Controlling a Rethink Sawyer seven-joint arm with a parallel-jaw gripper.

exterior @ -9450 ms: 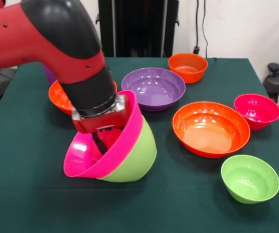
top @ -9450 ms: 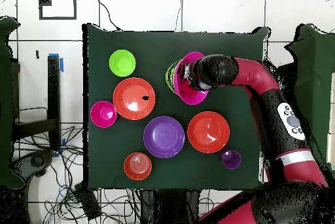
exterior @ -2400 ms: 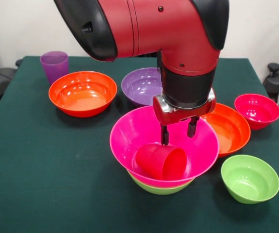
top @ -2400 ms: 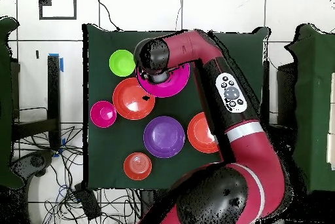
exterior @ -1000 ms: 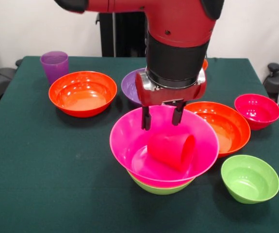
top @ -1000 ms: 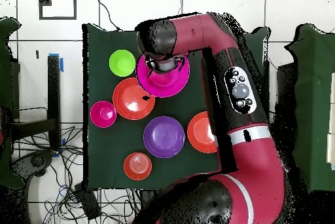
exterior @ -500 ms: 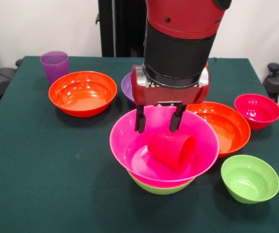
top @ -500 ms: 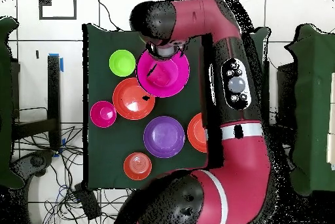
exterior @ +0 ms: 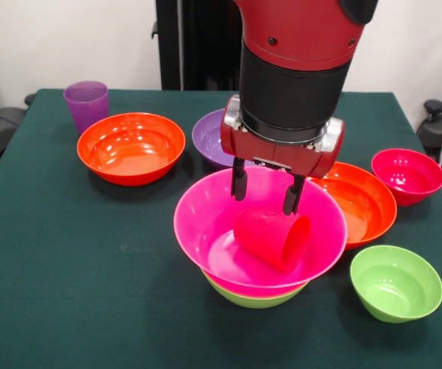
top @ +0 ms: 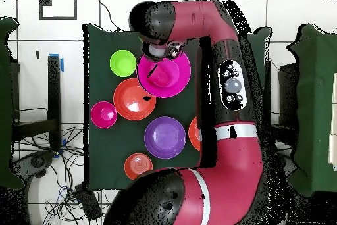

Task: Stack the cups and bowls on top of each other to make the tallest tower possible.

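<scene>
The tower is a wide hot pink bowl [exterior: 194, 231] nested in a lime green bowl [exterior: 245, 298], upright near the table's front middle; it also shows in the overhead view [top: 172, 84]. A red-pink cup [exterior: 273, 238] lies on its side inside the pink bowl. My gripper [exterior: 265, 192] hangs open and empty just above the cup, over the bowl's far half. A purple cup [exterior: 86, 104] stands at the far left. Loose bowls: orange [exterior: 131, 146], purple [exterior: 207, 134], orange [exterior: 359, 201], red-pink [exterior: 407, 175] and lime green [exterior: 396, 283].
The overhead view also shows a small orange bowl [top: 138, 166] near the robot's side, hidden behind the arm in the front view. The arm covers part of one orange bowl [top: 194, 133]. The green tablecloth [exterior: 67, 269] shows bare at the front left.
Since 9.4 s ago the pink-and-green stack went from tipped at the left to upright in the middle, with the cup inside. In the last second the open gripper shifted slightly right and turned a little.
</scene>
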